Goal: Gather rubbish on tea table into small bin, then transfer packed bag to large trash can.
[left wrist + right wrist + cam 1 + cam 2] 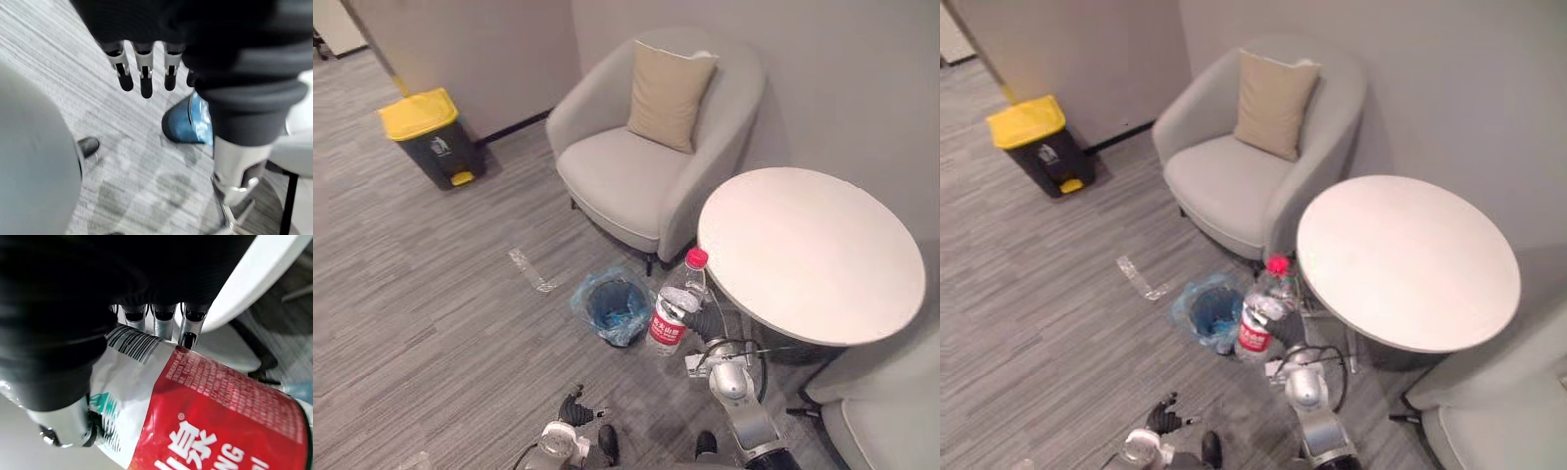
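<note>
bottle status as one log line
right robot hand: shut on bottle | bottle: cap up, beside small bin, off tea table | left robot hand: open, low

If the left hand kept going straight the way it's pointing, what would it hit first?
Either the bin, just ahead of the left hand, or the carpet short of it; can't say which, since depth is unclear.

Office lounge: armchair (646,157), tea table (813,250).

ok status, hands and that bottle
Right robot hand shut on bottle, roughly upright between table edge and small bin. Left robot hand open, low. Nothing blocking the bin's mouth.
</note>
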`<state>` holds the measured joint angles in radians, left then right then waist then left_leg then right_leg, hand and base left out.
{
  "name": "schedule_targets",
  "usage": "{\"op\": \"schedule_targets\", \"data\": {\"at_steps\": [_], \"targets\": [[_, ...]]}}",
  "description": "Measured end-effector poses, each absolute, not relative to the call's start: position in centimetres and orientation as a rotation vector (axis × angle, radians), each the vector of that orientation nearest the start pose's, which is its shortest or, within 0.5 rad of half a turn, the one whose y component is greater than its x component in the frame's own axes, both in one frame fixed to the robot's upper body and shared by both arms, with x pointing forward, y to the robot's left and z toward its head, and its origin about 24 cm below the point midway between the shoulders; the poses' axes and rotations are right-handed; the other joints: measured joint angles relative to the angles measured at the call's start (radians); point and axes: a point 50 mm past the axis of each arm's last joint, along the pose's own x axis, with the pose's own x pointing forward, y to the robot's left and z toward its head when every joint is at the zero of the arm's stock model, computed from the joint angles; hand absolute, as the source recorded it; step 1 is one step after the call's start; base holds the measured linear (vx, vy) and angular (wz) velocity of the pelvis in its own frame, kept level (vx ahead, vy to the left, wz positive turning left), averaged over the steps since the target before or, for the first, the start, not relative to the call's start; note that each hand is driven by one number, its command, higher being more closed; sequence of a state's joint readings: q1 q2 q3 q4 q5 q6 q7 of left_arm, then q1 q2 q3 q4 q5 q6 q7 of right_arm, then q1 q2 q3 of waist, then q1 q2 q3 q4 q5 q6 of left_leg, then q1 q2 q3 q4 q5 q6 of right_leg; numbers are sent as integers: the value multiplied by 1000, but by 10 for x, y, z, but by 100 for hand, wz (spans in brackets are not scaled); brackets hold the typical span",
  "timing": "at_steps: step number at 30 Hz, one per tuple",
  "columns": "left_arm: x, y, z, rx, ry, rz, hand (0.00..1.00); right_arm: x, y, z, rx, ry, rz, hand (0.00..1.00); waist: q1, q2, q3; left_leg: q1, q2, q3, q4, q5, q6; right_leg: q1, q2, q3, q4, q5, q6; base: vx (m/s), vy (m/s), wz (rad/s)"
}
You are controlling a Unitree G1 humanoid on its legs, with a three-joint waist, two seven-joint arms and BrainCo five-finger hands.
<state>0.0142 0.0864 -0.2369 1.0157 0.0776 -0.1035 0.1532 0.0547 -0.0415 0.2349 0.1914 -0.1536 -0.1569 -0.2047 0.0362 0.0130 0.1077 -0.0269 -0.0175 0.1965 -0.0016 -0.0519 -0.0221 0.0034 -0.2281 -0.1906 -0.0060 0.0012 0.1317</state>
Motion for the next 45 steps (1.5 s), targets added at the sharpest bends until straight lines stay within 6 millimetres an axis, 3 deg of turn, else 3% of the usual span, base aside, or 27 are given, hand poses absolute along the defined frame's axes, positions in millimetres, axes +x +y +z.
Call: {"op": "schedule_targets", "data": {"at_steps": [4,7,10,11,12,13,15,17,18,19,21,22,24,28,29,31,32,35,39,45], "targets": [[133,163,-150,315,920,-49,0,230,-108,-12,-209,110,79,100,8,-8,1,-1,-1,0,9,-10,1,1,3,4,3,-1,15,106,-13,-1],[134,167,-149,314,918,-32,0,232,-107,-13,-213,112,84,100,10,-22,11,-6,2,-9,74,-76,0,-6,-13,3,105,-71,26,94,-16,8],[133,169,-150,315,923,-27,0,232,-105,-12,-216,105,92,100,7,-20,12,-2,11,-65,153,-138,7,-89,-25,34,383,-112,10,154,33,39],[133,170,-149,315,922,-25,0,232,-104,-11,-221,102,101,100,0,-20,21,20,19,-101,168,-144,14,-158,-22,74,537,-124,-25,212,32,65],[133,171,-149,318,921,-23,0,232,-104,-12,-225,104,107,100,-5,-17,24,25,26,-116,169,-146,17,-175,-3,93,573,-161,-36,272,-24,89],[131,175,-150,314,929,-7,0,232,-101,-11,-230,98,128,100,-6,-21,23,36,39,-154,160,-149,22,-195,56,111,553,-211,-44,181,-65,75],[132,173,-150,309,928,-10,0,234,-99,-9,-232,88,141,100,-8,-13,29,48,54,-202,147,-149,21,-220,136,127,462,-221,-55,212,-96,83],[131,172,-150,310,931,-13,0,234,-100,-9,-233,87,142,100,-20,-17,27,51,46,-245,143,-151,11,-227,181,158,312,-159,-66,218,-118,96],[130,174,-150,316,934,-11,0,234,-100,-10,-234,88,143,100,-28,-34,23,58,24,-266,143,-157,0,-226,176,174,238,-67,-78,244,-152,97],[130,170,-151,306,943,-15,0,234,-106,-11,-251,94,137,100,-32,-3,27,71,40,-290,145,-166,-16,-202,182,146,244,-45,-102,258,-137,67],[127,164,-153,277,945,-9,0,234,-112,-11,-267,94,130,100,-27,35,21,70,64,-289,148,-168,-23,-177,197,128,207,-42,-106,258,-91,31],[127,163,-153,264,948,0,0,234,-113,-11,-265,96,123,100,-28,41,20,67,75,-288,151,-168,-33,-161,206,114,183,-40,-109,265,-92,26],[130,163,-152,263,938,0,0,234,-119,-12,-263,104,99,100,-31,32,26,58,89,-274,205,-175,-50,-116,214,93,151,-39,-111,181,-66,36],[135,162,-149,267,908,-4,0,236,-122,-10,-263,91,72,100,-20,8,31,-29,105,-142,473,-191,-66,-25,205,101,97,-34,-119,86,17,6],[134,161,-149,265,908,-7,0,237,-121,-9,-262,85,70,100,-19,16,26,-27,129,-90,471,-217,-57,-17,206,108,89,-34,-119,48,81,-19],[135,156,-149,260,906,-18,0,238,-122,-6,-261,73,64,100,-24,30,29,-20,167,-49,357,-205,-67,-19,209,111,83,-33,-118,28,139,-8],[136,155,-149,261,903,-23,0,238,-122,-7,-261,76,66,100,-24,35,30,4,157,-59,300,-202,-74,-20,209,120,71,-24,-102,7,159,1],[137,158,-148,295,897,-45,0,236,-117,-8,-246,82,73,100,-21,12,31,17,115,-62,249,-191,-57,-16,184,134,26,4,-75,-8,135,6],[135,158,-149,325,902,-62,0,236,-112,-8,-247,78,96,100,-21,21,33,29,86,-37,244,-183,-44,-5,157,166,3,17,-60,-34,96,-15],[136,162,-149,339,901,-60,0,246,-102,-10,-324,71,159,100,-23,24,42,-13,80,-7,196,-154,-38,-106,161,200,35,23,-61,-58,-11,-20]]}}
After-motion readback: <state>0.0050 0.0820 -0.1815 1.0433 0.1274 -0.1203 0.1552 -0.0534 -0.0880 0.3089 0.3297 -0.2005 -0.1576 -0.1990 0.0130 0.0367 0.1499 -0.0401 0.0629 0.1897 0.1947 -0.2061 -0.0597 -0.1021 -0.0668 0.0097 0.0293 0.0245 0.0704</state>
